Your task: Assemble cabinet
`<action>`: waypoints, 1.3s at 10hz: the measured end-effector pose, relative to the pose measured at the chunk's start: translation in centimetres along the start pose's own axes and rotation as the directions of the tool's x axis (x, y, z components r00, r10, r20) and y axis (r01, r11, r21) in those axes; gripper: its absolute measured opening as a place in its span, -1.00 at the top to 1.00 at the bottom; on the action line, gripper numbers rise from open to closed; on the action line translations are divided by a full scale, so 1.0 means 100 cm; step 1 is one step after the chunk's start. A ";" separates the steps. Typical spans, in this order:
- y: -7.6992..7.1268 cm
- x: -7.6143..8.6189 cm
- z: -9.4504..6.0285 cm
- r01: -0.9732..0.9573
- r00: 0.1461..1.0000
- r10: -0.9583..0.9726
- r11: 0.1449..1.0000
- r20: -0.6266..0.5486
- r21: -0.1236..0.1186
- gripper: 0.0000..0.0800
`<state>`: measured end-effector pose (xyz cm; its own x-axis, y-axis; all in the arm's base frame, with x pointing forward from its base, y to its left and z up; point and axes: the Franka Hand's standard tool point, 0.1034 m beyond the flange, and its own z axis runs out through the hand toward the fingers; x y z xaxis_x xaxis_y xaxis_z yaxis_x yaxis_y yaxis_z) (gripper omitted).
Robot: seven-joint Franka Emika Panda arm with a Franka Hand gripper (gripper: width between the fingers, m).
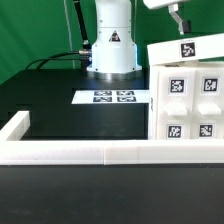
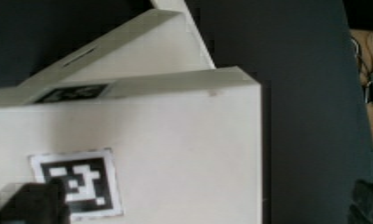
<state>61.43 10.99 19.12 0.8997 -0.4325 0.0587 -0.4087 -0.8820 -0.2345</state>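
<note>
The white cabinet parts stand at the exterior view's right. A large white piece (image 1: pixel 190 108) shows several square tags on its face. A flat panel (image 1: pixel 186 50) with one tag lies tilted on top of it. My gripper (image 1: pixel 179 17) hangs just above this panel at the top right and holds nothing that I can see. In the wrist view the white panel (image 2: pixel 183 130) fills most of the picture, with one tag (image 2: pixel 76 185) close to me and another (image 2: pixel 73 95) further off. One dark fingertip (image 2: pixel 23 207) shows at the corner; the other shows at the bottom right corner.
The marker board (image 1: pixel 115 97) lies flat on the black table before the robot base (image 1: pixel 111 50). A low white rail (image 1: pixel 90 152) runs along the front edge and turns back at the exterior view's left (image 1: pixel 15 128). Cables hang behind the base.
</note>
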 end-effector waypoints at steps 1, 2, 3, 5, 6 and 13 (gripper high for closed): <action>0.000 0.000 0.000 0.092 0.996 -0.092 0.996 0.000 -0.001 -0.99; 0.000 0.000 0.000 0.170 0.986 -0.170 0.986 0.000 -0.001 -0.99; 0.001 0.000 0.000 0.219 0.976 -0.219 0.976 0.000 -0.001 -0.99; 0.001 -0.001 0.001 0.409 0.913 -0.409 0.912 0.006 -0.013 -0.99; 0.002 0.000 0.000 0.506 0.863 -0.506 0.862 0.011 -0.012 -0.99; 0.012 0.000 0.003 0.911 0.413 -0.910 0.413 0.037 -0.013 -0.99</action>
<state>61.00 9.98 18.53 0.7489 0.6310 0.2022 0.6489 -0.7602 -0.0309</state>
